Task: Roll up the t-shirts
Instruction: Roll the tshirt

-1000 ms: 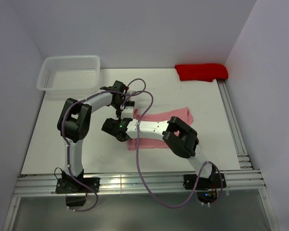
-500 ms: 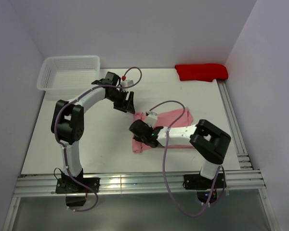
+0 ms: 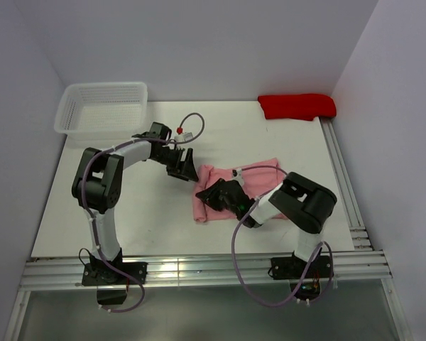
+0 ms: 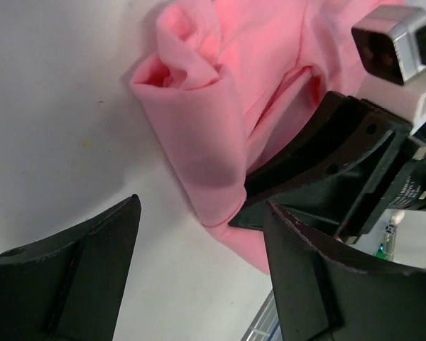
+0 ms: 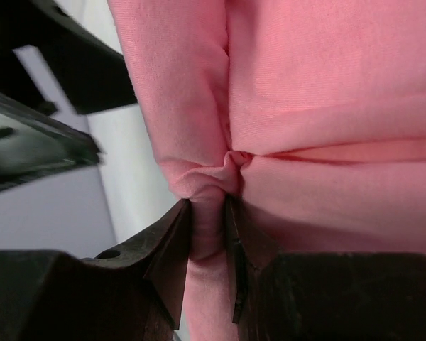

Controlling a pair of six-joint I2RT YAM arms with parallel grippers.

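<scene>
The salmon-pink t-shirt [image 3: 252, 181] lies folded in a long band on the white table, its left end partly rolled. It fills the right wrist view [image 5: 326, 99] and shows in the left wrist view [image 4: 213, 121]. My right gripper [image 3: 214, 193] is shut on a pinched fold of the rolled left edge [image 5: 208, 213]. My left gripper [image 3: 184, 168] is open and empty, just up-left of the shirt's left end, its jaws wide apart over bare table [image 4: 199, 284].
A white mesh basket [image 3: 103, 106] stands at the back left. A red folded cloth [image 3: 297, 106] lies at the back right. Metal rails [image 3: 344, 185] run along the table's right and front edges.
My right gripper has moved right onto the shirt's left end and shut on its rolled edge. My left gripper has risen a little, close to that end, open.
</scene>
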